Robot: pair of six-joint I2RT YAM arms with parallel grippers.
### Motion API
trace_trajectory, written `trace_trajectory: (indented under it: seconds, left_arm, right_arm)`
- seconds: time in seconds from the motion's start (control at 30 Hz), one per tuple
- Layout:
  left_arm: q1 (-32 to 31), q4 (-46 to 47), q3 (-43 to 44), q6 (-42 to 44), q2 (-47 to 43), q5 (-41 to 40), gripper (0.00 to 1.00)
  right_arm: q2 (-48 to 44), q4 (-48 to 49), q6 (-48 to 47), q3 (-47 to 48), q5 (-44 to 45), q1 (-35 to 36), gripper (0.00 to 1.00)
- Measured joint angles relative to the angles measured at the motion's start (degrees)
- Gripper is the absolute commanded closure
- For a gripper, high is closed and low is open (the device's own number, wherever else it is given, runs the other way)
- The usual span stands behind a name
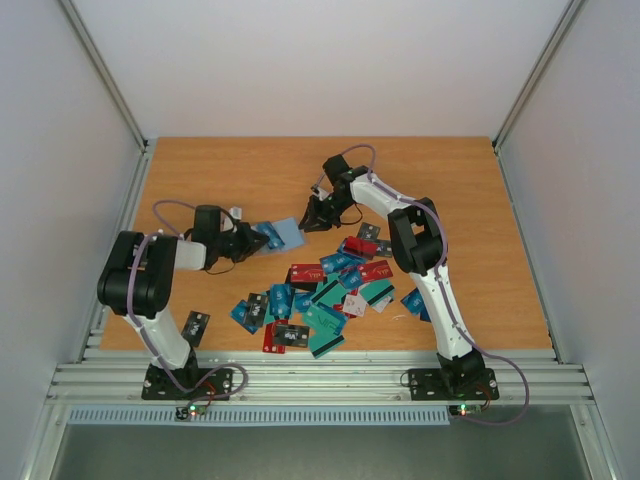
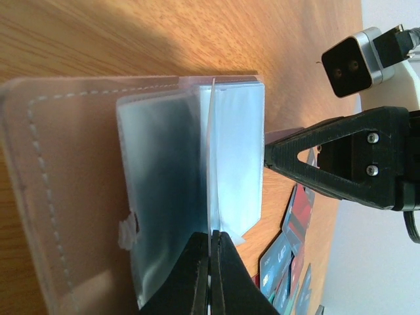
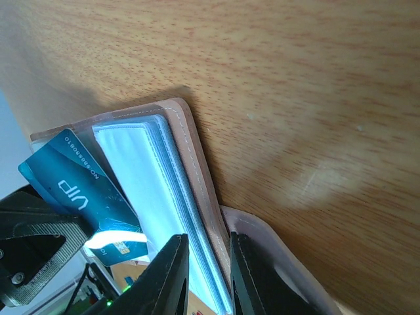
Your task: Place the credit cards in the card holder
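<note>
The tan card holder (image 1: 283,233) lies open on the table between both grippers. My left gripper (image 1: 252,243) is shut on a teal credit card, with its jaws (image 2: 213,244) pinched tight. My right gripper (image 1: 316,218) is at the holder's other side, its jaws (image 3: 209,256) part open around the stack of sleeves and the cover's edge (image 3: 187,144). The teal credit card (image 3: 69,187) is held over the holder. Several loose credit cards (image 1: 325,290) lie in a heap nearer the arm bases.
One dark card (image 1: 196,325) lies alone beside the left arm's base, and blue cards (image 1: 413,300) lie by the right arm. The right gripper's black finger (image 2: 308,161) reaches in close to the sleeves. White walls stand on three sides of the wooden table (image 1: 230,170).
</note>
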Motion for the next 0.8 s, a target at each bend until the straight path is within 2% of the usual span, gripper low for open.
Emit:
trace_trajectory:
  seconds: [0.53, 0.8]
  left_arm:
    - [-0.7, 8.7, -2.3, -3.8, 2.6, 1.9, 1.00]
    - [-1.5, 8.8, -2.3, -3.7, 2.8, 2.5, 1.00]
  right_arm:
    - [0.0, 0.7, 0.5, -0.5, -0.9, -0.3, 0.81]
    - [0.0, 0.7, 0.5, -0.6, -1.0, -0.3, 0.81]
